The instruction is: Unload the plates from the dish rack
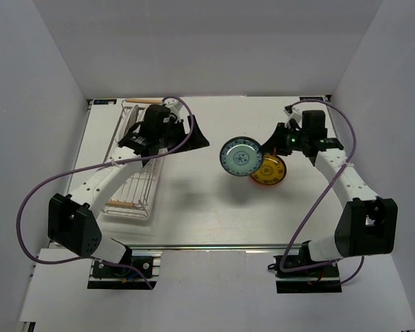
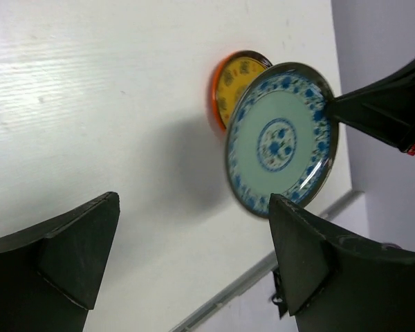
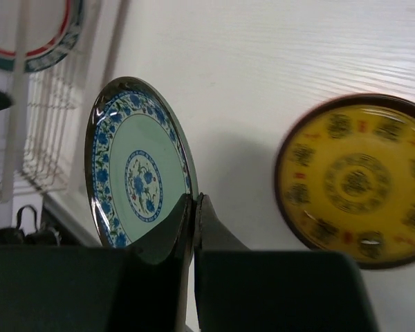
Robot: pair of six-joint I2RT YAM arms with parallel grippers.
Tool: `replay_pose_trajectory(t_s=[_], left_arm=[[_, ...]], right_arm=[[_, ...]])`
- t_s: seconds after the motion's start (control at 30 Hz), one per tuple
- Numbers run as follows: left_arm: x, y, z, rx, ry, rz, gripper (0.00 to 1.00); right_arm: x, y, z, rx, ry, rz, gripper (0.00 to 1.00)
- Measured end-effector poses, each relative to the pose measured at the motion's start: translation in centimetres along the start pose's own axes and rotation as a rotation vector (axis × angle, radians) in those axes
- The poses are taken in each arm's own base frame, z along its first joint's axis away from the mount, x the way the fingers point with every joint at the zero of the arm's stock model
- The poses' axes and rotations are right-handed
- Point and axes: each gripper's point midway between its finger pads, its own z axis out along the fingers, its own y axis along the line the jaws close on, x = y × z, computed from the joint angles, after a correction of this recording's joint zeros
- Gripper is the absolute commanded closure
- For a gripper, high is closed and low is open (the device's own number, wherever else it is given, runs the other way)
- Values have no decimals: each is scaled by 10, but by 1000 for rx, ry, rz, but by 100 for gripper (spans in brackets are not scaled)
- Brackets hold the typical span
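White table [image 1: 194,207], right gripper [image 3: 194,207] pinching the blue-green patterned plate [image 1: 240,157] by its rim, partly over the yellow patterned plate [image 1: 273,173]. Left gripper [image 2: 194,256] gapes empty beside the dish rack [image 1: 131,197].

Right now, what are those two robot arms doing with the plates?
The right pincer is clamped on the rim of the blue-green plate, holding it up off the table, next to the yellow plate that lies flat there. The left pincer is open and empty, out beside the dish rack. One more plate with a red and green rim shows at the rack, so the unloading is not done.
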Motion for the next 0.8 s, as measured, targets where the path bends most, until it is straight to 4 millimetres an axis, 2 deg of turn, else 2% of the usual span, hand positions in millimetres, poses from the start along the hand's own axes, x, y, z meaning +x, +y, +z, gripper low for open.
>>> replay_pose_trajectory(t_s=[0.07, 0.17, 0.3, 0.4, 0.47, 0.57, 0.8], left_arm=[[-7, 4, -5, -36, -24, 24, 2], [-16, 13, -24, -115, -80, 66, 2], [-37, 22, -74, -242, -234, 103, 2], [-51, 28, -112, -323, -349, 103, 2], [-55, 37, -130, -385, -397, 95, 2], [-54, 53, -139, -475, -413, 80, 2], [-43, 79, -131, -592, -361, 64, 2]], right_arm=[[-3, -18, -7, 56, -21, 26, 100], [-4, -57, -20, 186, -57, 76, 100], [6, -105, -36, 379, -68, 136, 100], [13, -128, -46, 471, -67, 162, 100], [15, -137, -52, 511, -69, 175, 100], [16, -149, -57, 561, -74, 186, 100], [37, -166, -52, 604, -18, 216, 100]])
